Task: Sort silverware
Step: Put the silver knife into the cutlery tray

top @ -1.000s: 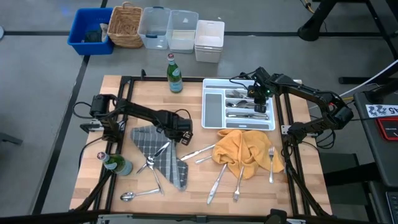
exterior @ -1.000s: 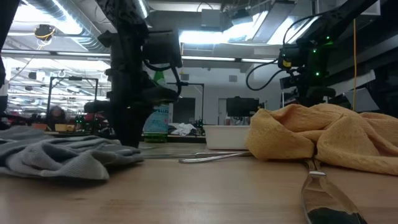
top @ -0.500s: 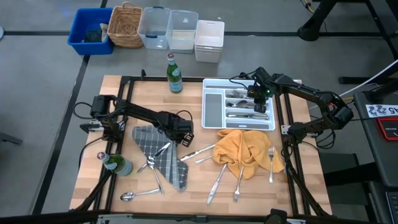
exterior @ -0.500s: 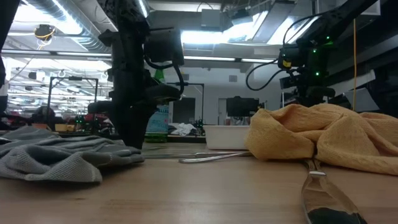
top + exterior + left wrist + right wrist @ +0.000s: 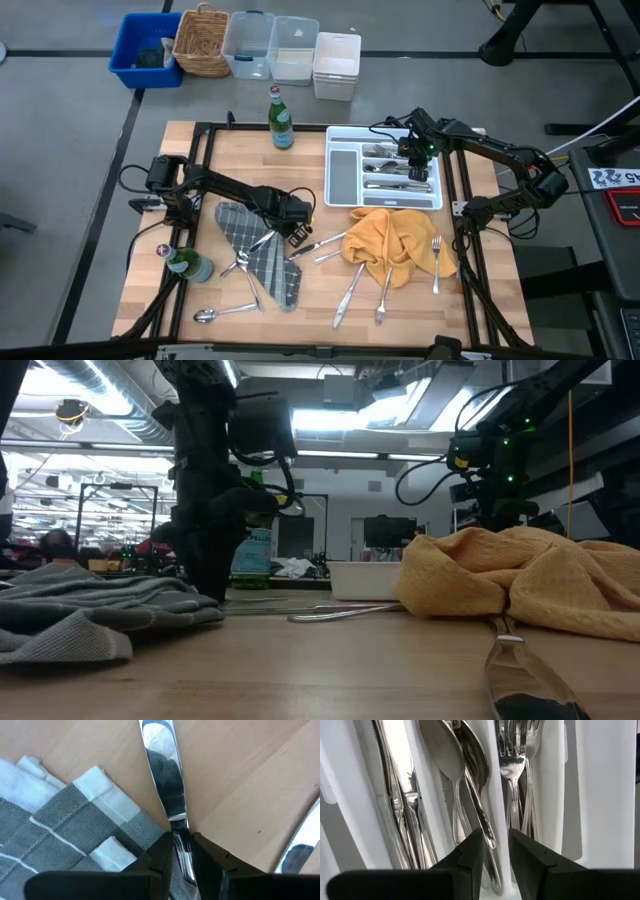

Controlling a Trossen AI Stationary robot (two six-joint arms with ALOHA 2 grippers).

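A: Where's the silverware?

B: Some already lies in the white tray [image 5: 343, 172], upper right of centre in the high view. The rest is scattered low on the desk [image 5: 470, 310], around the grey cloth [image 5: 262, 255] and the yellow cloth [image 5: 395, 243].

A: And the pincers?

B: The left pincer [image 5: 181, 854] is narrowed on a knife [image 5: 167, 780], not yet gripping its handle at the grey cloth's edge. The right pincer [image 5: 496, 851] hangs over the tray's spoons [image 5: 451, 762], slightly parted, holding nothing.

A: How will the knife handle?

B: Likely stiff, light and slippery. A hold at the neck seems sensible, though it may swivel.
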